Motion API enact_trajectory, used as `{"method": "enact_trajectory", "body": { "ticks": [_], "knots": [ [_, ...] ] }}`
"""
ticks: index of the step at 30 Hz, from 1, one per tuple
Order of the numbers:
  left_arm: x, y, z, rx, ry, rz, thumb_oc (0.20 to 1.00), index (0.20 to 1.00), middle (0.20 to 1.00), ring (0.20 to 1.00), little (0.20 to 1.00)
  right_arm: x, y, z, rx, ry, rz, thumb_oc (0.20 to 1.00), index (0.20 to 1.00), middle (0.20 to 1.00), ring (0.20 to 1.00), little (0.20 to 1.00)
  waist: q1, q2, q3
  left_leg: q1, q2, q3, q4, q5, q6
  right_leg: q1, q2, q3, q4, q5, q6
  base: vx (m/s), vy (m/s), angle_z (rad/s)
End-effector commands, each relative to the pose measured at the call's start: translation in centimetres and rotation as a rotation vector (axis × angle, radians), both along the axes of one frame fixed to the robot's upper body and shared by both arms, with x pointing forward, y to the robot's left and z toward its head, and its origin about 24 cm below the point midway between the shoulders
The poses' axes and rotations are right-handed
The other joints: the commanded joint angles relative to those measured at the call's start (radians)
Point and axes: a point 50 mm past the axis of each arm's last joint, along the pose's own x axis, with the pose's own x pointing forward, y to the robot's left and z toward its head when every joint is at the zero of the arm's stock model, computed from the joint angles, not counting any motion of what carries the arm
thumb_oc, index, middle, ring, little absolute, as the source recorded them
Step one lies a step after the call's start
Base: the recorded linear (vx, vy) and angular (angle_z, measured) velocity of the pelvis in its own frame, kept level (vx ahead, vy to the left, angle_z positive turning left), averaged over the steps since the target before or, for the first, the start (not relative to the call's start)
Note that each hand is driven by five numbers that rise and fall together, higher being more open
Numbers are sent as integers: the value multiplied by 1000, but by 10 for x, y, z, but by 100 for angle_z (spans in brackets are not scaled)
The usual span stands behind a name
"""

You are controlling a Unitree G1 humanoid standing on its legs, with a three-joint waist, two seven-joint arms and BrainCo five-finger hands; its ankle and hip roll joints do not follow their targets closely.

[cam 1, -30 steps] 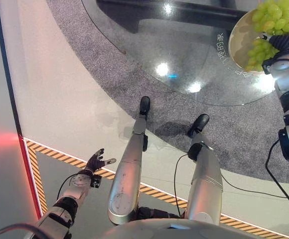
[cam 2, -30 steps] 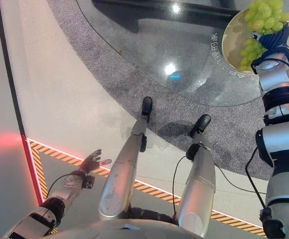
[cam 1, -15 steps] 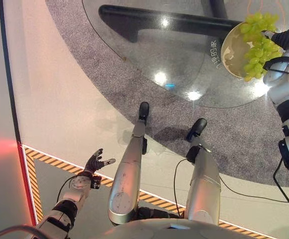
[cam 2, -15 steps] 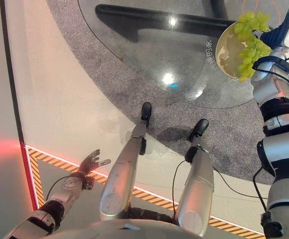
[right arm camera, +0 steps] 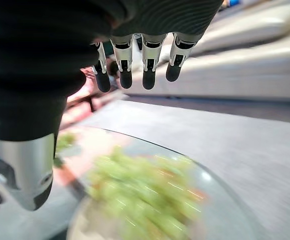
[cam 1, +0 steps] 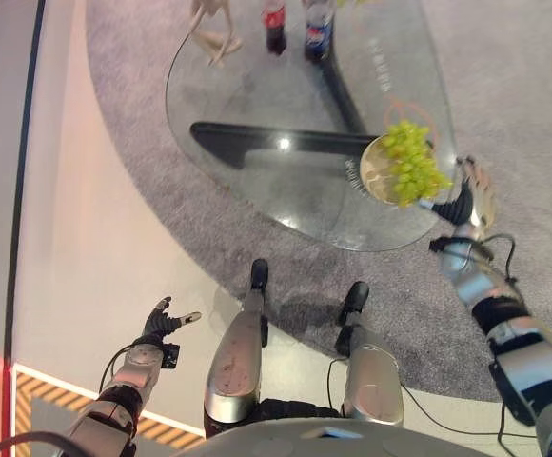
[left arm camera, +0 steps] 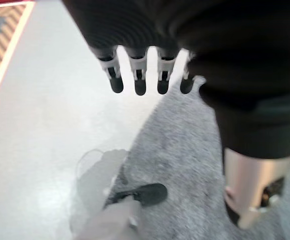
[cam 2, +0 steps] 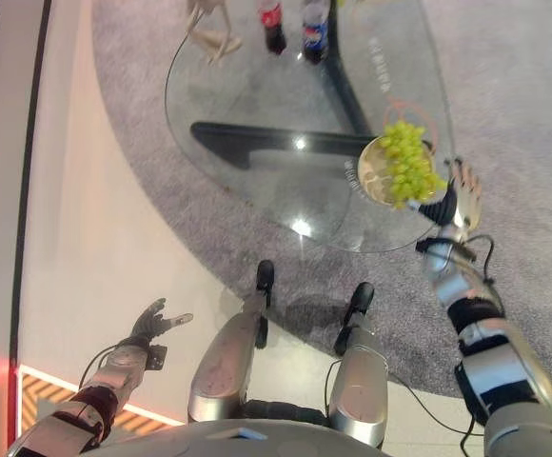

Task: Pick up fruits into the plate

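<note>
Right hand [cam 1: 471, 195] next to the plate [cam 1: 375, 173], just past its rim, fingers straight and holding nothing. Probably pulled clear so the grapes [cam 1: 411, 171] can lie by themselves. Green grapes piled in a bumpy bunch on the plate, some hanging over the edge near the hand. Round, small and smooth, easy to squash. Pale, round, shallow plate near the edge of the glass table [cam 1: 257, 105]. See-through, shiny table top with bright spots of light and a dark bar under it. Two bottles [cam 1: 295, 24] with dark drink at the far side, well apart from the plate. Fuzzy grey carpet [cam 1: 133, 124] all around. Left hand [cam 1: 162, 319] low by the side, over the smooth pale floor [cam 1: 76, 238], fingers spread and empty, likely just waiting.
</note>
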Motion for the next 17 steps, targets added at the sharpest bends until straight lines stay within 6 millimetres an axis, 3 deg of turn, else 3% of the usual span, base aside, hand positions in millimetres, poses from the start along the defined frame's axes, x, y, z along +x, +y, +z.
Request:
{"method": "enact_trajectory", "body": {
  "ticks": [1,3,6,10,13,17],
  "knots": [
    [-18,-4,-13,71,81,-30,1000,1000,1000,1000,1000,-18,-7,-17,13,53,3,1000,1000,1000,1000,1000,-11,-11,-81,33,-29,55,37,-177,7,21,36,13,33,-76,7,62,-40,-20],
    [-29,-6,-19,132,135,-87,1000,1000,1000,1000,1000,-43,3,-52,87,177,-18,1000,1000,1000,1000,1000,-26,-22,-128,73,-21,65,12,-174,3,55,34,11,6,-63,16,60,-27,-15],
    [-35,-8,-24,188,196,-155,1000,1000,1000,1000,1000,-70,11,-83,160,356,-11,1000,1000,1000,1000,1000,-49,-25,-185,121,-9,95,-20,-170,-2,97,34,16,-33,-50,24,41,17,-15],
    [-36,-9,-27,192,257,-177,1000,1000,1000,1000,1000,-95,19,-111,297,554,-1,1000,1000,1000,1000,1000,-66,-23,-233,159,-2,108,-39,-173,-2,130,39,24,-43,-58,23,27,21,-22],
    [-43,-9,-31,188,311,-182,1000,1000,1000,1000,1000,-130,24,-140,518,797,-68,1000,1000,1000,1000,1000,-77,-26,-271,186,3,114,-48,-176,-3,161,44,29,-55,-63,19,66,1,-12],
    [-48,-9,-34,193,370,-214,1000,1000,1000,1000,1000,-160,27,-157,653,995,-126,1000,1000,1000,1000,1000,-79,-30,-306,211,10,122,-53,-177,-5,190,51,29,-63,-71,15,89,-10,-8]
  ]
}}
